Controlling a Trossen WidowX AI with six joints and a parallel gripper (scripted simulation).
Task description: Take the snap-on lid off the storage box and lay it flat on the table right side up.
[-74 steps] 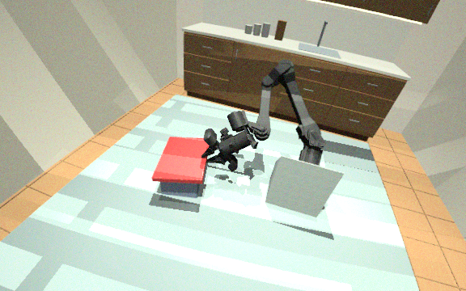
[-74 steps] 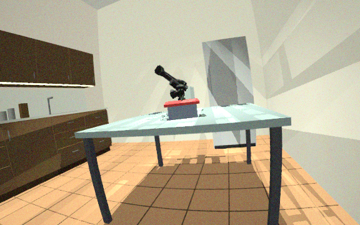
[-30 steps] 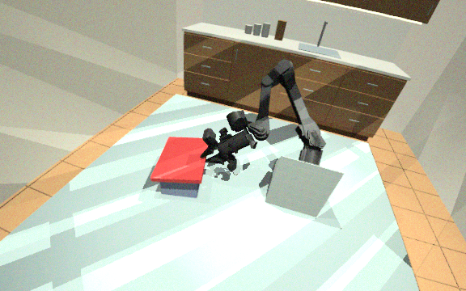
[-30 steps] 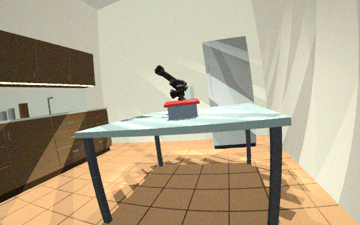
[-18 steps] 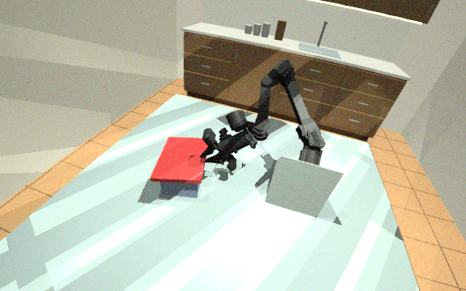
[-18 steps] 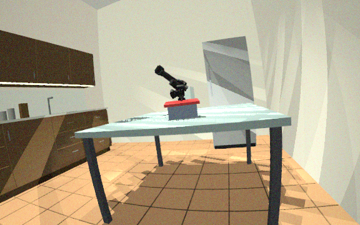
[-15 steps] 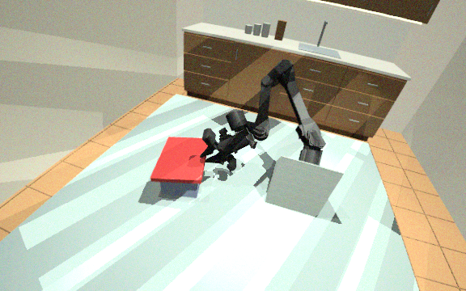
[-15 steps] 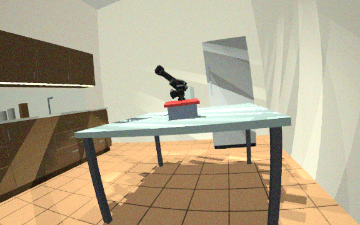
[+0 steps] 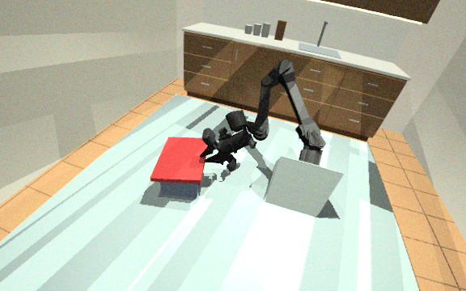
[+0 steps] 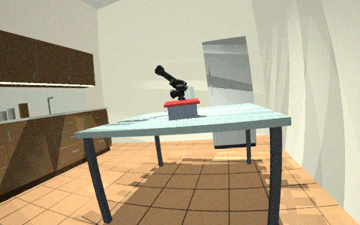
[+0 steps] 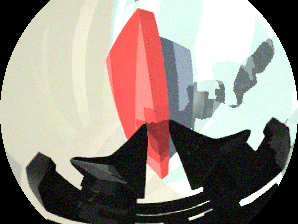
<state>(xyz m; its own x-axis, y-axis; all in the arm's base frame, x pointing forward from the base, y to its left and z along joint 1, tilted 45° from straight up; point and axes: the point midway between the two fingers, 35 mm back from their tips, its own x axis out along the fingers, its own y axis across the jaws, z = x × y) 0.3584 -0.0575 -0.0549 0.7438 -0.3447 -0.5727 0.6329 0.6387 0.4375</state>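
The red lid (image 9: 176,162) (image 10: 186,102) (image 11: 127,75) lies over the top of the blue-grey storage box (image 9: 180,190) (image 10: 183,112) (image 11: 183,70), roughly level and right side up, its rim overhanging the walls. I cannot tell whether it is still snapped on or slightly raised. The box stands upright on the table (image 9: 108,226) (image 10: 183,129). My gripper (image 9: 203,158) (image 11: 157,125) is shut on the lid's near edge, on the side facing the arm, with one finger on each face. In the exterior view the fingers are mostly hidden behind the lid.
A pale grey slanted panel (image 9: 303,186) stands on the table to the right of the box, in front of the arm's base (image 9: 311,155). The counter (image 9: 350,65) is behind the table. The table's near edge shows in the exterior view.
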